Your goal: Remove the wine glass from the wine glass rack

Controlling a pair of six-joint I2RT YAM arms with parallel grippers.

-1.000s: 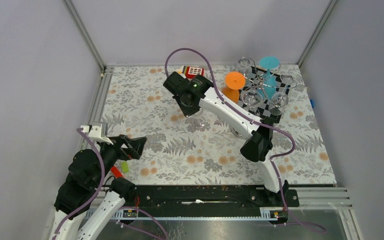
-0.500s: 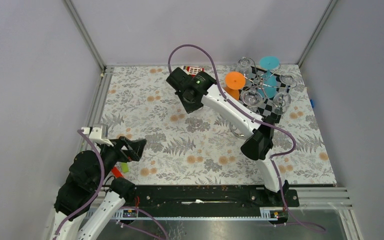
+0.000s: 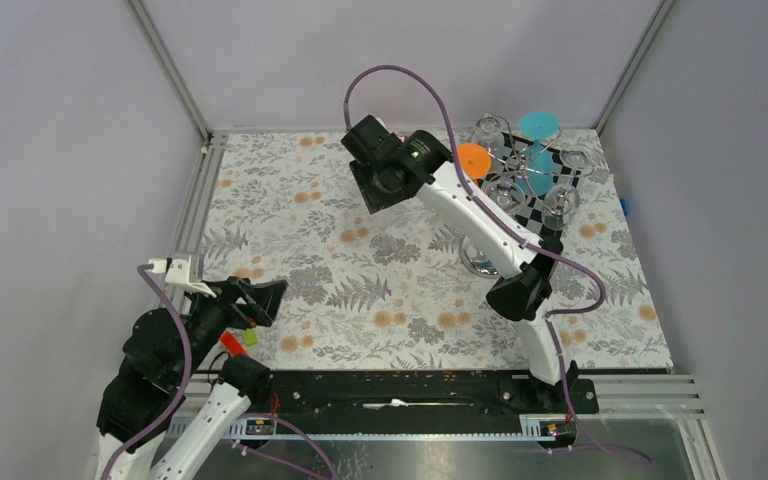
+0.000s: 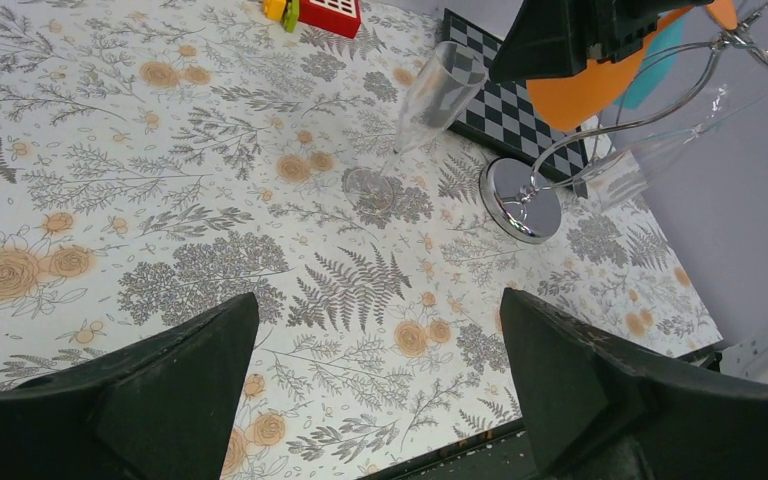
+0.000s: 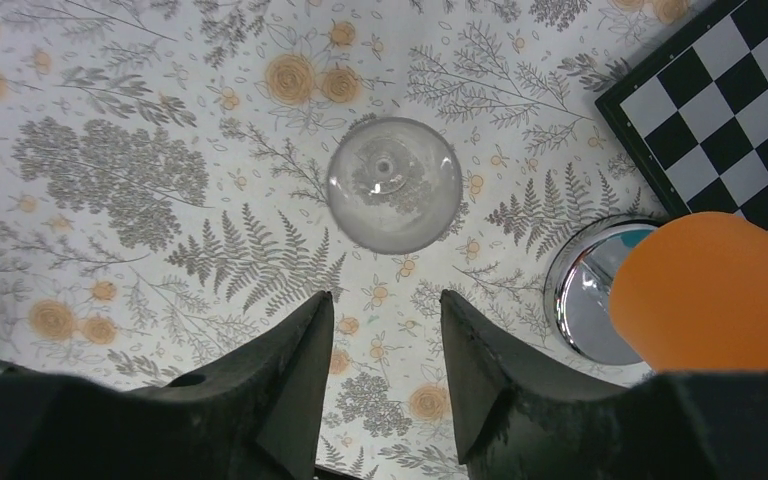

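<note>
A clear wine glass [image 5: 393, 198] stands upright on the flowered table, free of any grip; in the left wrist view its bowl [image 4: 438, 88] rises over its foot. Straight above it hangs my right gripper [image 5: 385, 295], open, with nothing between its fingers. The wine glass rack, a chrome wire stand [image 3: 530, 172] on a round shiny base [image 5: 582, 298], stands to the glass's right with several more clear glasses hanging from it. Near the table's front left corner my left gripper [image 4: 380, 296] stands wide open and empty, far from the glass.
An orange cup [image 3: 472, 160] and a teal cup [image 3: 538, 127] hang among the rack's arms. A black-and-white checkered board [image 5: 730, 110] lies behind the rack's base. A red box [image 4: 330, 12] sits at the back. Small orange and green bits [image 3: 240, 340] lie by the left arm.
My right gripper has opened, let go of the wine glass and lifted away slightly toward the back. The glass stays standing on the table. The left arm shifted slightly.
</note>
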